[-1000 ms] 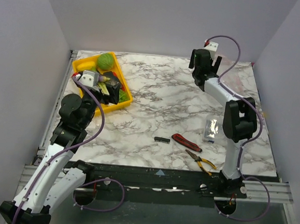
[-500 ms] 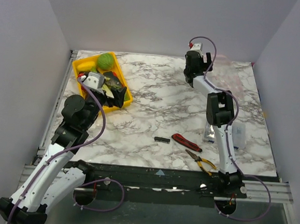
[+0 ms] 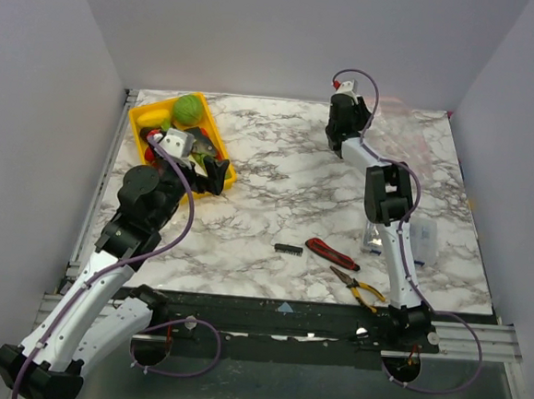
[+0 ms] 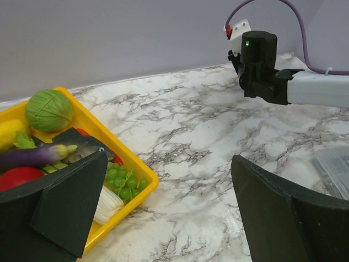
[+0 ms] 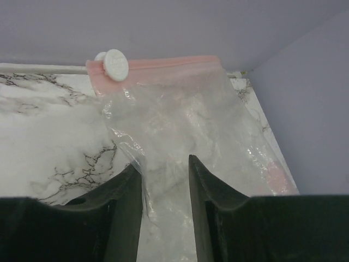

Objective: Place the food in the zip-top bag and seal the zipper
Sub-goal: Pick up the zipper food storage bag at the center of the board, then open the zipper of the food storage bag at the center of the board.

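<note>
The food lies in a yellow tray (image 3: 138,115) at the back left: a green round one (image 4: 49,109), a purple aubergine (image 4: 32,156), green grapes (image 4: 122,180), a red piece (image 4: 16,177) and a white leek end (image 4: 106,204). My left gripper (image 4: 169,164) hangs wide open over the tray's near right corner with nothing between its fingers. At the back right corner lies the clear zip-top bag (image 5: 185,120). Its pink zipper (image 5: 163,64) with a white slider (image 5: 115,64) runs along the far edge. My right gripper (image 5: 165,164) is low on the bag. Its jaws stand narrow with a gap, and bag film lies between them.
Near the front edge lie a red-handled knife (image 3: 332,254), yellow-handled pliers (image 3: 357,288) and a small black part (image 3: 288,248). A rigid clear box (image 3: 421,239) sits by the right arm. Grey walls close in the back and both sides.
The right arm has stretched toward the back and its gripper has narrowed from wide open onto the bag. The left gripper has drifted slightly right over the tray's corner, still open.
</note>
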Tool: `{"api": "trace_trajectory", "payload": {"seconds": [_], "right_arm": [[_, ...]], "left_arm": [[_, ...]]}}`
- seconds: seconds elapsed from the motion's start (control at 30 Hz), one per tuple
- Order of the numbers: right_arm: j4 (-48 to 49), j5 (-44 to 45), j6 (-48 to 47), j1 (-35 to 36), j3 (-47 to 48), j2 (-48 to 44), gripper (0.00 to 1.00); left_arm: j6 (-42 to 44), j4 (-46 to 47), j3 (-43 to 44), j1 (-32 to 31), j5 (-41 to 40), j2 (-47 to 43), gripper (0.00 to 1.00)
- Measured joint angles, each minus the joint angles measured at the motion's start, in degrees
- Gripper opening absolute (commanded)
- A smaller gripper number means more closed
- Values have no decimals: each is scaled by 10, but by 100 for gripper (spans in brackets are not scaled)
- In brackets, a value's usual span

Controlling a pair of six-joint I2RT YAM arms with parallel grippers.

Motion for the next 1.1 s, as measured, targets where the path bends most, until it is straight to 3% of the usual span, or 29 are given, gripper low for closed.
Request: {"api": "trace_trajectory", "payload": {"seconds": [0.1,0.13,0.27,0.5,0.8,1.1], "right_arm": [[7,4,-5,0,-1,0,4],[12,6,-6,0,-2,0,0],[24,7,-8,4,-42,-17,0],[23,-19,40,32,-233,-150,0],[30,-156,210,105,-457,-409,0],[55,-299,364,124,-667,-567,0]], "left_arm": [[0,-2,0,-2,0,2,98],[0,-2,0,-3,0,2,99],[-1,-2,0,-4,0,8,99],[-14,-2,0,-9,2,24,98],[-52,-2,0,-20,26,33,98],[-170,-12,14,-20,85,64,99]]}}
